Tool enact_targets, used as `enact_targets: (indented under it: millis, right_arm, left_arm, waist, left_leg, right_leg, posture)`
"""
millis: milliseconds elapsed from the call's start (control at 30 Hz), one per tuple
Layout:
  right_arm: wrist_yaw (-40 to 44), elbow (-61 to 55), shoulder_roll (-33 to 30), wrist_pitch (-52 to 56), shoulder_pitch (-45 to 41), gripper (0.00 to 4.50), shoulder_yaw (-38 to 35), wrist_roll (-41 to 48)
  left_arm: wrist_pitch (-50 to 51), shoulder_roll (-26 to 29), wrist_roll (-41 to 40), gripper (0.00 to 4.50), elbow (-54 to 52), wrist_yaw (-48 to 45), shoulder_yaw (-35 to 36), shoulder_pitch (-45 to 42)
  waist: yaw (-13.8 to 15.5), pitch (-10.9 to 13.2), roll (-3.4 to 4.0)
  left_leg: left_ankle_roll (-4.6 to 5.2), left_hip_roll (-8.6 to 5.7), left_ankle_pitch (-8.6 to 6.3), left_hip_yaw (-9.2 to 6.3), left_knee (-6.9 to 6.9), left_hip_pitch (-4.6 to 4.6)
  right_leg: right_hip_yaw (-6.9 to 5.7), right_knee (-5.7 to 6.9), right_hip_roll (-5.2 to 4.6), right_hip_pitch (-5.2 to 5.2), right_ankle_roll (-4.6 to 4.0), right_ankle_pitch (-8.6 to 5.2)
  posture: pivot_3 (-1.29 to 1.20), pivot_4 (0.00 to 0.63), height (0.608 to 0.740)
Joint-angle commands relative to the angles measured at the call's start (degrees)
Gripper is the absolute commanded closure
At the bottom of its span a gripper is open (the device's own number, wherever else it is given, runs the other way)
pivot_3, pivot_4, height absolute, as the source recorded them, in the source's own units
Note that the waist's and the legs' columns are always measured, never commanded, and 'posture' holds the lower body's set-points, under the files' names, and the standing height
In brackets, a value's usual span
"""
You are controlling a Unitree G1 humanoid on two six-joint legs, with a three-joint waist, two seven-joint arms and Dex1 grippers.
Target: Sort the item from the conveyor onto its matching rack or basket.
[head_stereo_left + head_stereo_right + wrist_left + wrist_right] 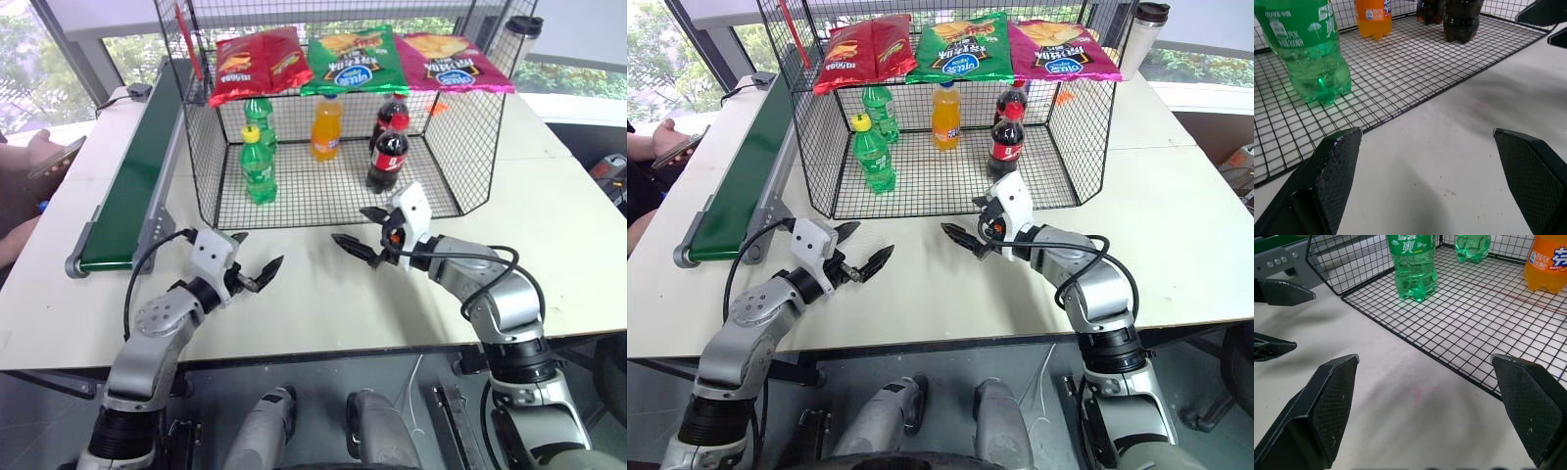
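Two end effectors hover over the white counter (323,304) in front of the cage, both spread wide w/ nothing between the fingers. Left end effector (257,264) sits just off the near end of the conveyor (132,181), fingers pointing toward the right one. Right end effector (364,235) is close to the cage's front edge, fingers aimed back toward the left; the two are near each other but apart.

Beyond them stands the black wire cage; its lower compartment (323,191) has a grid floor resting on the counter. Orange soda bottle (326,125), blue cap, white-and-blue label, stands upright inside that compartment, toward the back, approx centre. Left of it are two green bottles (259,162), one nearer w/ yellow cap, one behind. Right of it are two cola bottles (388,152) w/ red caps, one behind the other.

On the cage's top shelf lie three chip bags (355,59): red, green, pink. Conveyor belt runs along the cage's left side, dark green, grey frame. A tumbler (519,37) stands behind the cage's right corner. A person's hand (44,149) holding a phone shows at the far left edge.
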Motion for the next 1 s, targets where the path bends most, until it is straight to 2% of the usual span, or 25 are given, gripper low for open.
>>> enact_targets:
  millis: [33, 267, 567, 1000]
  right_arm:
    - [0.20, -2.47, -0.32, -0.24, -0.06, 0.03, -0.45, 0.74]
    - [1.50, -3.21, -1.27, 0.01, 1.04, 0.03, -0.42, 1.16]
    - [7.14, -6.64, -5.35, -0.69, 4.35, 0.03, -0.11, 3.11]
    - [8.66, -7.63, -6.60, -2.36, 5.77, 0.03, 1.19, 2.34]
  left_arm:
    - [-1.26, -0.40, -0.74, 0.00, -1.62, -0.20, 0.18, -0.41]
    - [-0.42, 0.00, -0.17, 0.00, -1.51, 0.03, 0.15, -0.65]
    - [-0.29, 1.14, -0.45, 0.00, -1.71, -0.23, 1.27, -0.74]
    - [0.30, 2.47, -1.68, 0.00, -2.56, -0.56, 2.20, -0.07]
  waist:
    - [0.00, 0.00, 0.00]
    - [0.01, 0.00, 0.00]
    - [-0.04, 0.00, 0.00]
    - [0.05, 0.00, 0.00]
  left_leg:
    - [0.00, 0.00, 0.00, 0.00, 0.00, 0.00]
    - [0.00, 0.00, 0.00, 0.01, 0.00, 0.00]
    - [-0.01, 0.02, -0.01, 0.03, 0.00, 0.00]
    - [-0.02, 0.04, -0.01, 0.03, 0.00, -0.01]
  right_leg:
    - [0.00, 0.00, 0.00, 0.00, 0.00, 0.00]
    - [0.00, -0.01, 0.00, 0.00, 0.02, 0.01]
    - [0.00, -0.02, 0.00, 0.00, 0.03, -0.03]
    - [0.01, -0.04, 0.00, 0.00, 0.01, -0.03]
  posture:
    - [0.00, 0.150, 0.739]
    - [0.00, 0.150, 0.739]
    - [0.00, 0.150, 0.739]
    - [0.00, 0.150, 0.739]
